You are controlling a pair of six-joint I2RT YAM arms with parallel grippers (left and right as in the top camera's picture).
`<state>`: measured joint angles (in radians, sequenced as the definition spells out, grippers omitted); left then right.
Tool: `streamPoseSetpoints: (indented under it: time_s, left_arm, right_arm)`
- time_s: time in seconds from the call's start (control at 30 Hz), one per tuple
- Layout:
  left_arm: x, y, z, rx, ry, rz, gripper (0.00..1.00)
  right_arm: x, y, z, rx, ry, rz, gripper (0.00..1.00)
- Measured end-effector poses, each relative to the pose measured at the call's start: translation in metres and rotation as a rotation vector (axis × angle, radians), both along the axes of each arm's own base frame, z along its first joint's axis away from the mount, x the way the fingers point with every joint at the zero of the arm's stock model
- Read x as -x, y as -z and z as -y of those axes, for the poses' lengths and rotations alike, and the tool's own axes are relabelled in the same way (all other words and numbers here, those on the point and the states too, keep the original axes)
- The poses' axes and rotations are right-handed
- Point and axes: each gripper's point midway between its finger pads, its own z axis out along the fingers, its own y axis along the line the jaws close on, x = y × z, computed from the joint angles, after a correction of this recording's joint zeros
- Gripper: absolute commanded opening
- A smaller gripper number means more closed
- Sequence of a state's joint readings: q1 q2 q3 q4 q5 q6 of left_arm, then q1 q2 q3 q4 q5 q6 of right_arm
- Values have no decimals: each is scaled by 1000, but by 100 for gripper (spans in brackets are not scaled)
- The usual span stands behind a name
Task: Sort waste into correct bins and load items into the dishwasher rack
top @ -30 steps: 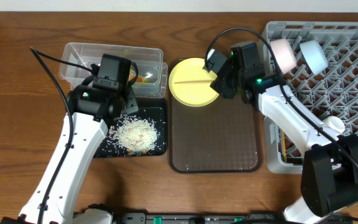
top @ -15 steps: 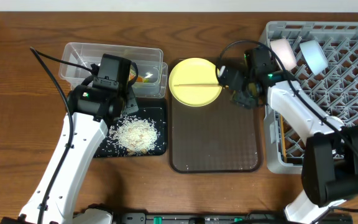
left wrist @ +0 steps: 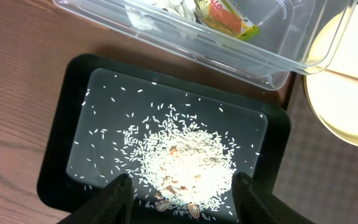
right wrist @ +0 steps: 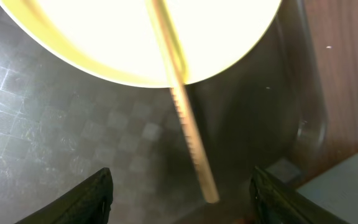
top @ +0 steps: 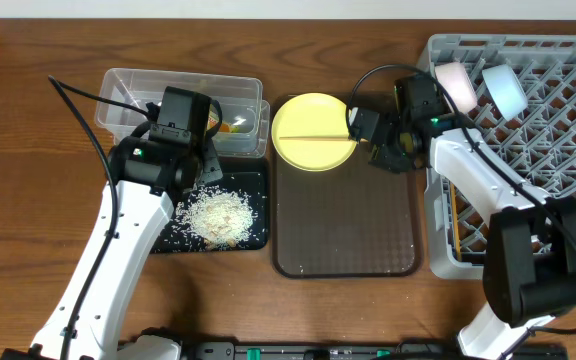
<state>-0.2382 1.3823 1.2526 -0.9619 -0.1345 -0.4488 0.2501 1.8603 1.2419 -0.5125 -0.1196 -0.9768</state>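
Overhead, right gripper [top: 368, 133] hovers, jaws apart, beside yellow plate [top: 308, 140].

- Overhead: fixed, looks straight down on the table [top: 28, 120] from far. Whole layout is in frame, from the clear bin [top: 128, 85] to the dish rack [top: 558, 120], with both arms.
- Left wrist: close, looks down on the black tray [left wrist: 61, 155]. Bin runs along the top, yellow plate [left wrist: 347, 93] is cut off at the right edge, left gripper [left wrist: 184, 183] pokes in at the bottom edge.
- Right wrist: nearest view, looks down on the plate rim, stick [right wrist: 188, 137] and brown tray [right wrist: 55, 143]. Right gripper [right wrist: 182, 177] sits at the bottom edge.
- Overlap: plate shows in all three views. Overhead and left wrist share the black tray and bin. Overhead and right wrist share the stick and brown tray.
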Motion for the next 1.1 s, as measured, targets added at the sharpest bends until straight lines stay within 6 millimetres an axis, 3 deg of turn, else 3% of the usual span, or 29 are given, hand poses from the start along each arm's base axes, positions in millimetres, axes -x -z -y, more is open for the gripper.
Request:
streamPoseSetpoints:
  time_s: [0.23,0.43,0.67,0.87,1.1]
  left_arm:
    - [0,0,0,0,0,0,54]
    - [0,0,0,0,0,0,55]
    - [0,0,0,0,0,0,54]
    - [0,0,0,0,0,0,55]
    - [0,0,0,0,0,0,54]
  right_arm:
    - [-7,19,-2,3,-12,-5,64]
    - [-14,23,-4,-2,-14,16,59]
    - [-12,33,-4,-3,2,-11,36]
    - [-11,35,-3,-31,77,-35,2]
    - [2,40,4,-60,263,-128,1]
